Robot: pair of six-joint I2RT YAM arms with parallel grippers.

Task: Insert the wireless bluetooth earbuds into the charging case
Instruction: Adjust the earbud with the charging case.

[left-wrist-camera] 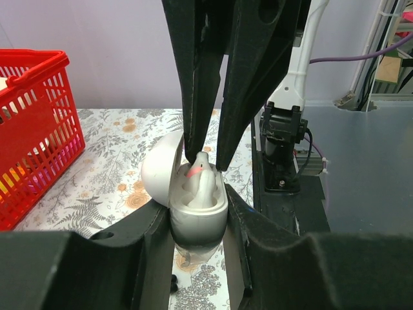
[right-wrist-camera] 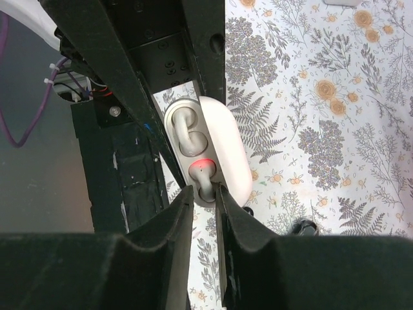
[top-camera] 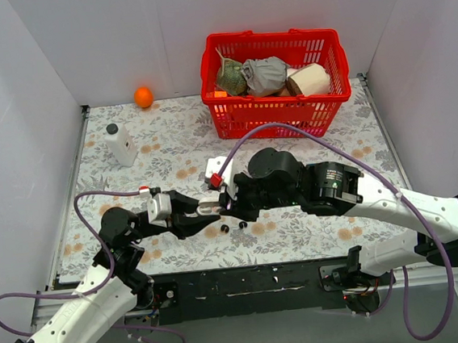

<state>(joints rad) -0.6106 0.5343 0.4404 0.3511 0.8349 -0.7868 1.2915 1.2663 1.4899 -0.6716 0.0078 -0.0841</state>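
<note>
While the left tool (top-camera: 201, 215) clamps the white charging case (left-wrist-camera: 197, 223) by its two flanks near the front middle of the flowered table (top-camera: 307, 144), its lid (left-wrist-camera: 153, 173) hangs open to the left in the left wrist view. The right tool (right-wrist-camera: 204, 192) stands over the case with its fingers closed on the stem of a white earbud (left-wrist-camera: 205, 182). The bud sits partly in the nearer well of the case, its stem upright between the black fingers, and a red glow (right-wrist-camera: 202, 166) shows at its head. The farther well holds a pale rounded form, but whether that is the second bud already seated or a bare cavity cannot be told. The step in hand appears to be the final seating of this bud. To do it well, the left tool should hold the case level and unmoving while the right tool presses straight down along the well's axis, with no twist that could jam the stem against the rim. The fingers should part only slightly once the bud is home, then lift straight up so they neither drag it out nor knock the lid. Two small black beads (top-camera: 242, 224) lie on the table just in front of the tools, and what they are is unclear. A red basket (top-camera: 268, 34) stands well apart at the back right.
</note>
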